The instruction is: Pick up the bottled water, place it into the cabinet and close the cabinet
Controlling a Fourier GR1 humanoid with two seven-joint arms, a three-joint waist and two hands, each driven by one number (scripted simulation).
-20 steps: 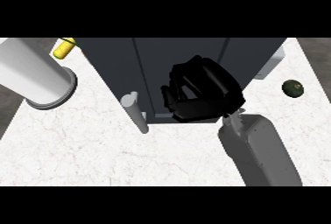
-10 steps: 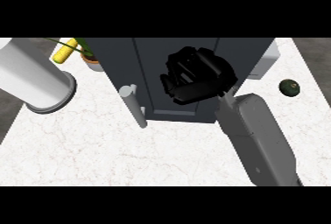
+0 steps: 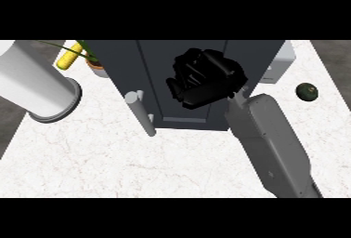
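One hand shows in the head view: the right hand (image 3: pixel 204 83), fingers curled together, lies against the dark cabinet (image 3: pixel 165 65) front on the white desk (image 3: pixel 103 162). Whether the bottled water is inside its curl cannot be told. A small dark round thing (image 3: pixel 306 92) lies well apart at right.

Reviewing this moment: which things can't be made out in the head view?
- Bottled water: not visible; the right hand, fingers curled, covers the cabinet front, so what it holds is unclear.
- Cabinet interior and door state: hidden by the hand and steep angle.
- Left hand: not visible.
- Dark round object: too small to identify.
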